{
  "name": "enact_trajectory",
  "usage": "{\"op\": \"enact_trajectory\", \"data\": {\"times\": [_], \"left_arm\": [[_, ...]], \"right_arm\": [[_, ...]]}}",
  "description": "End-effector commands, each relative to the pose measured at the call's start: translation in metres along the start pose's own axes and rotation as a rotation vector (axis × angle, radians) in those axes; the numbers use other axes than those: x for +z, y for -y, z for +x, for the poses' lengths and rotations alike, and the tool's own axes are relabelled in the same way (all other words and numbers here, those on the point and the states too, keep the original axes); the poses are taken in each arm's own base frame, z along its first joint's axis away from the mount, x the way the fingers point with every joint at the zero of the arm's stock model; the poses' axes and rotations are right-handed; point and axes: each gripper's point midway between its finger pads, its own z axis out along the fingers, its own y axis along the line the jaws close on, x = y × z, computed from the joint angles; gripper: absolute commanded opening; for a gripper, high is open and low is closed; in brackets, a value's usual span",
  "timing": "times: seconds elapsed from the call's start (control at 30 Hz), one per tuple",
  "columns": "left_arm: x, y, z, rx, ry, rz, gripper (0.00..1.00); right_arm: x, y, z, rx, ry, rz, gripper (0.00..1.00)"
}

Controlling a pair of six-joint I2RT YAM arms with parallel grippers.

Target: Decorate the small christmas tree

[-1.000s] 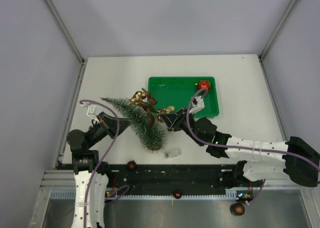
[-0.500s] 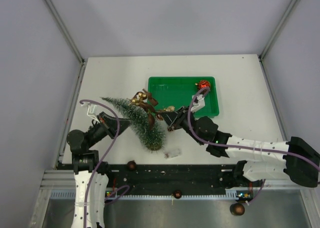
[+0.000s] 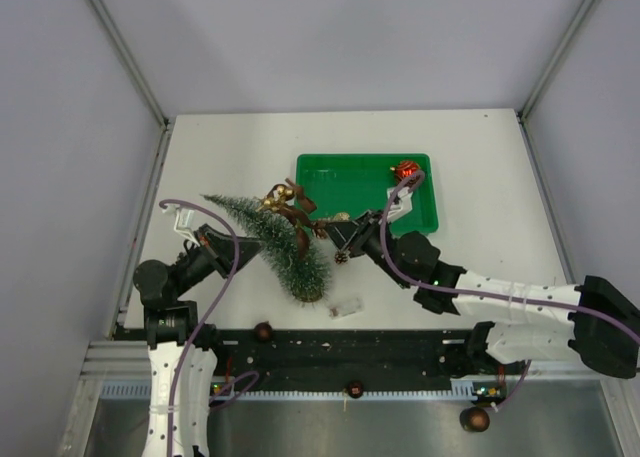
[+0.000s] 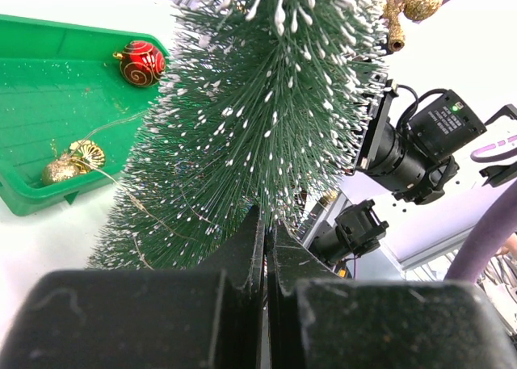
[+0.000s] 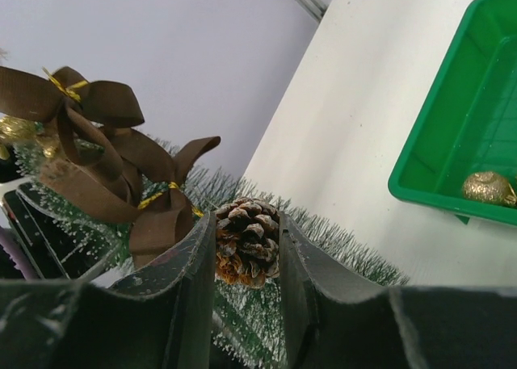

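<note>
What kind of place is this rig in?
Probably a lab test cell: a white table boxed in by plain grey panels on metal frame posts.

A flat green tray [image 3: 345,184] sits on the white table [image 3: 230,142], a little right of the middle. In the tray's far right corner lies 1 red bauble [image 3: 406,170] with gold swirls. A gold ornament [image 4: 71,161] on a thin cord lies by the tray's near wall. A small pale scrap [image 3: 347,307] lies on the table near its front edge. Below, 3 brown balls [image 3: 263,330] rest along the black rail [image 3: 310,347] and the metal ledge.
</note>
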Motion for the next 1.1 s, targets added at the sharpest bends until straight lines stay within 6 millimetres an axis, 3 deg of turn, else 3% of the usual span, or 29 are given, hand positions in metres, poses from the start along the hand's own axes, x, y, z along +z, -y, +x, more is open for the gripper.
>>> {"op": "enact_trajectory", "data": {"times": [0.0, 0.47, 1.07], "left_arm": [[0.0, 0.021, -0.014, 0.093, 0.037, 0.047, 0.0], [0.001, 0.017, -0.016, 0.085, 0.044, 0.038, 0.0], [0.003, 0.017, -0.022, 0.083, 0.057, 0.028, 0.0]], "right_arm": [[0.008, -0.024, -0.008, 0.046, 0.012, -0.08, 0.0], [-0.003, -0.014, -0.005, 0.044, -0.009, -0.055, 0.0], [-0.019, 0.014, 0.017, 0.056, -0.071, 0.002, 0.0]]}}
